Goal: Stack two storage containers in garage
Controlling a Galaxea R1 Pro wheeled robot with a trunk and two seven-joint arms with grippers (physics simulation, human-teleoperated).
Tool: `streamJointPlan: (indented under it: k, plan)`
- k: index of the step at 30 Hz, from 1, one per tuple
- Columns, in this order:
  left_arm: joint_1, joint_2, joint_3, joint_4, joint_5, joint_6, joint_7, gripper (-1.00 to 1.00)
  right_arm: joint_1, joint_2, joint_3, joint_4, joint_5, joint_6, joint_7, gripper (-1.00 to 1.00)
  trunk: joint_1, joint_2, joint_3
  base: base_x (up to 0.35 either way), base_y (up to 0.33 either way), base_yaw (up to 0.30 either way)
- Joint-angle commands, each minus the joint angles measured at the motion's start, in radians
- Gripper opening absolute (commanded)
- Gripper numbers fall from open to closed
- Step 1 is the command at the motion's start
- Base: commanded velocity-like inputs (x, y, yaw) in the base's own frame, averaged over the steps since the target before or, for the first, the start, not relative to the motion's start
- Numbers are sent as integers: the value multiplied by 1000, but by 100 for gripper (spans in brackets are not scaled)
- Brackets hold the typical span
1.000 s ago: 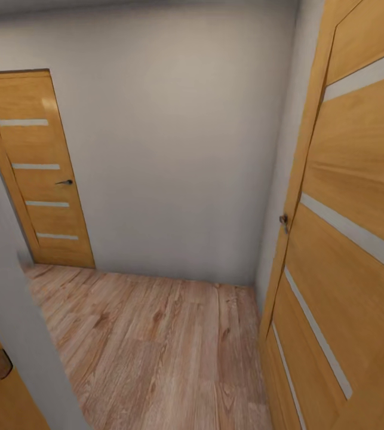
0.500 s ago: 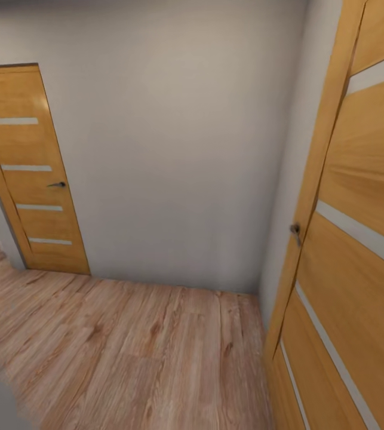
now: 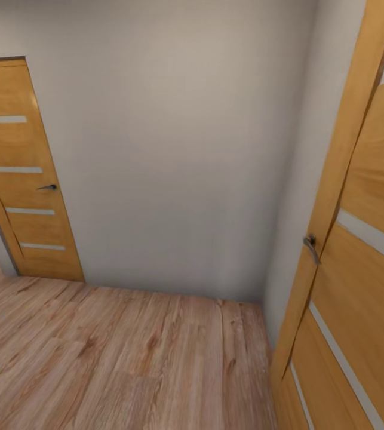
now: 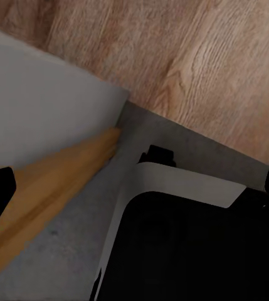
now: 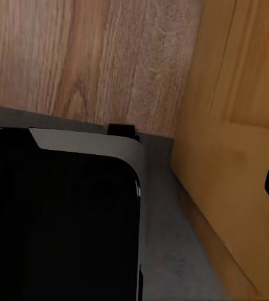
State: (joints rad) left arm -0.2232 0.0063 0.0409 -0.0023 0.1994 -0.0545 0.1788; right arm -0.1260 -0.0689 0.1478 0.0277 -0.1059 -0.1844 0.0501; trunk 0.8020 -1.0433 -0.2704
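Two honey-coloured wooden doors with pale horizontal strips frame your way here: one closed door with a small dark lever handle [image 3: 24,179] set in the plain grey-white wall [image 3: 180,161] at the far left, and one open door leaf with a metal lever handle [image 3: 359,251] close on your right. Between them lies the light wood plank floor [image 3: 126,358], which ends at that wall straight ahead. Neither orange-red storage container is in sight, so I judge you are in transit between rooms, and I cannot say from here whether a container is being carried or where either one sits. The wrist views look down past the robot's dark, white-edged base [image 4: 184,244] onto the planks; dark slivers at the frame edges may be fingertips, but you cannot tell from them whether either gripper is wide, narrow or holding anything. To drive this stretch well, keep the base away from the open door leaf, whose edge passes just beside the base in the right wrist view [image 5: 234,144], and from the wall corner and door edge near it on the left [image 4: 52,119]. Turn slowly and pan the head to find the dark grey garage floor.
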Motion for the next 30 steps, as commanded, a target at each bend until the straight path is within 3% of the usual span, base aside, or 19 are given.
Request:
streamJointPlan:
  k: [1,30]
  plan:
    - [-1,0,4,1,5,-4,1,100,-1,0,7,3,-11,-6,5,100,1,-1,-1,322,0,0]
    - [-1,0,4,1,5,-4,1,100,-1,0,9,3,-10,-6,5,100,1,-1,-1,322,0,0]
